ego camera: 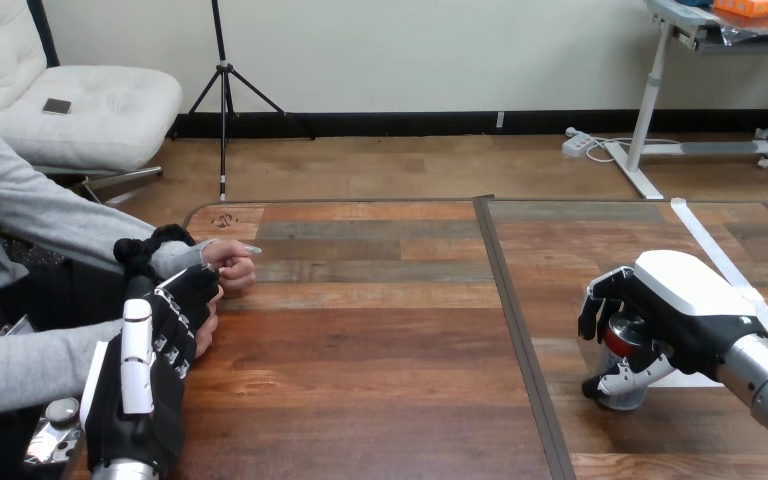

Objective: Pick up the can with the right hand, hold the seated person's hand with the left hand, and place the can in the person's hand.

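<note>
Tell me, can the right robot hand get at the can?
Probably yes. The right robot hand is right at the can, with fingers and thumb curled round it. The can stands on the table, and nothing blocks the way.

I see a smooth, slightly shiny wood table [380,380]. At lower right the can [622,338] looks like shiny metal, and the right hand [682,296] has a smooth white plastic shell. At left, the sleeve [30,210] is soft grey cloth.
</note>
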`<state>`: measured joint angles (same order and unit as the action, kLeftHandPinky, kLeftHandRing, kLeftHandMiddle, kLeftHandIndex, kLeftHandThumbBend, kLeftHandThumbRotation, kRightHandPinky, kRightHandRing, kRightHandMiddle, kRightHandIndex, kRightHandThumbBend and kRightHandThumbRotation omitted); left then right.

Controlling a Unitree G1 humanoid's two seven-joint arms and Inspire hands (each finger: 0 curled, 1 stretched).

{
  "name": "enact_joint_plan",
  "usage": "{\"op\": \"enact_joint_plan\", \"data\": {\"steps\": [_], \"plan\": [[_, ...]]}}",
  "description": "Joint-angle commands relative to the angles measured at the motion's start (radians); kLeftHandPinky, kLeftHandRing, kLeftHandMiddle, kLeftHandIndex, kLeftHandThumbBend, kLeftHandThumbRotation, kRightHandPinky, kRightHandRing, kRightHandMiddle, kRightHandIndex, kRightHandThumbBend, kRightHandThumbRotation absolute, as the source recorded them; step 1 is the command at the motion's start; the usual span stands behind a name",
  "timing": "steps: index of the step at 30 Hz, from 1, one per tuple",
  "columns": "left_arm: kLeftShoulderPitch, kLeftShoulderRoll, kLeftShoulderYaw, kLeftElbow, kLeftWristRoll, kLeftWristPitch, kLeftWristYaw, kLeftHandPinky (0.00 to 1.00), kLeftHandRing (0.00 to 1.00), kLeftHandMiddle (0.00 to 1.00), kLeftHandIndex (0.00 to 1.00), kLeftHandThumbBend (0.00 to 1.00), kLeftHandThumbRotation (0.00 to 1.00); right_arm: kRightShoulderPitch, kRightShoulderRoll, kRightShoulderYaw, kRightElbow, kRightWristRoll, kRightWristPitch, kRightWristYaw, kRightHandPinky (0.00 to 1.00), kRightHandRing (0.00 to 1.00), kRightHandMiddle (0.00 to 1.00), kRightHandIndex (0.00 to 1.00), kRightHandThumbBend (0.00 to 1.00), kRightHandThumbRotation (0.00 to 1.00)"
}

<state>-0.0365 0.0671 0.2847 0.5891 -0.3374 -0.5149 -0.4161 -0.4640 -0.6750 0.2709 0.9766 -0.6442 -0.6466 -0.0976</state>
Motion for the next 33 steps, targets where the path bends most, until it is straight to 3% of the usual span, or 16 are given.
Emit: {"op": "enact_joint_plan", "data": {"steps": [1, 7, 20, 33], "plan": [[-0.035, 0.003, -0.013, -0.041, -0.001, -0.013, -0.012, 0.94, 0.88, 0.82, 0.7, 0.47, 1.0, -0.053, 0.006, -0.019, 0.006, 0.044, 0.011, 0.015, 0.38, 0.44, 0.48, 0.5, 0.89, 0.0], [-0.034, 0.001, -0.014, -0.046, -0.006, -0.007, -0.014, 0.96, 0.89, 0.82, 0.69, 0.46, 1.0, -0.051, 0.011, -0.031, 0.015, 0.094, 0.013, 0.049, 0.4, 0.46, 0.5, 0.52, 0.93, 0.0], [-0.036, 0.0, -0.014, -0.042, -0.001, -0.011, -0.008, 0.95, 0.88, 0.81, 0.69, 0.44, 1.0, -0.035, 0.015, -0.076, -0.025, 0.254, 0.096, 0.214, 0.47, 0.52, 0.56, 0.6, 0.93, 0.07], [-0.035, -0.002, -0.014, -0.043, -0.001, -0.011, -0.005, 0.97, 0.9, 0.82, 0.69, 0.45, 1.0, -0.007, 0.01, -0.107, -0.068, 0.319, 0.128, 0.254, 0.56, 0.59, 0.62, 0.65, 0.96, 0.22]]}}
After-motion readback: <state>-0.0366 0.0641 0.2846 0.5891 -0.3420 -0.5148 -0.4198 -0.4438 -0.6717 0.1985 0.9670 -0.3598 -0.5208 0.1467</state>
